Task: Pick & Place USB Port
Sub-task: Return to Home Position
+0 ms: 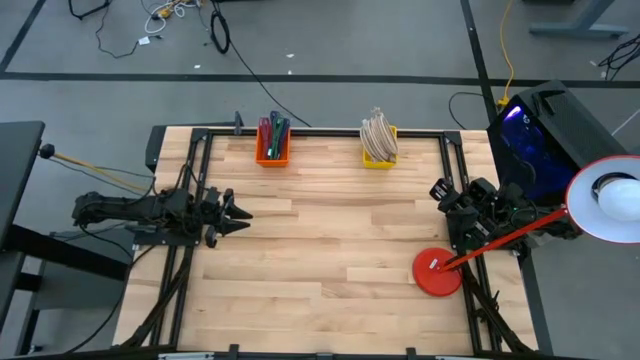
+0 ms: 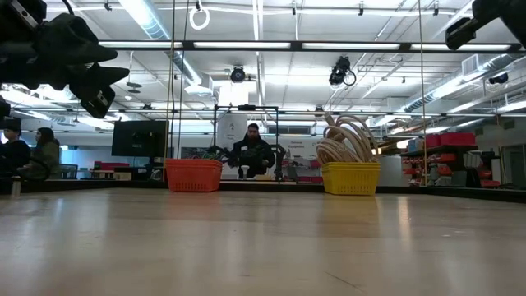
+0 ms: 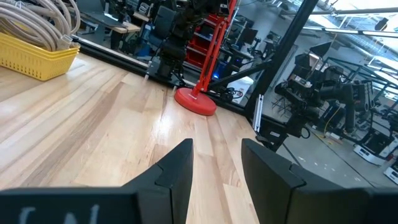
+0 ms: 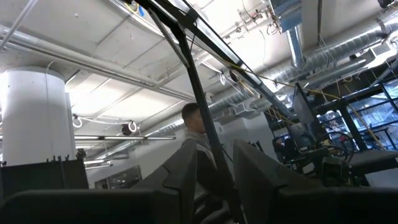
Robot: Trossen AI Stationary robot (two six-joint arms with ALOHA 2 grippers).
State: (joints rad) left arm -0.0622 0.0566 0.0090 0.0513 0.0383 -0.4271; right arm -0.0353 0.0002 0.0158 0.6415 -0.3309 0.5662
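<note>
the left claw (image 1: 238, 215) hangs over the left part of the bench (image 1: 330, 250). its two fingers (image 3: 177, 171) are spread with a clear gap, and nothing sits between them. the right claw (image 1: 440, 190) is folded back over the right edge of the bench. it is tilted up toward the ceiling, its fingers (image 4: 183, 165) also apart and empty.

the orange bin (image 1: 272, 159) stands at the far edge of the bench, ahead of the left claw and off to one side. a green cable (image 1: 279, 131) stands in it next to a red cable (image 1: 265, 130). the yellow bin (image 1: 380, 160) stands along the same far edge, between the two claws and nearer the right one. it is filled with a coil of tan cables (image 1: 377, 132) that rises above its rim.

a red lamp base (image 1: 437, 272) rests on the bench near the right claw, on the side away from the bins, and the left wrist view shows it straight across from the left claw. beyond the bench, the low view shows a person (image 2: 253, 152) in the gap between the two bins.
</note>
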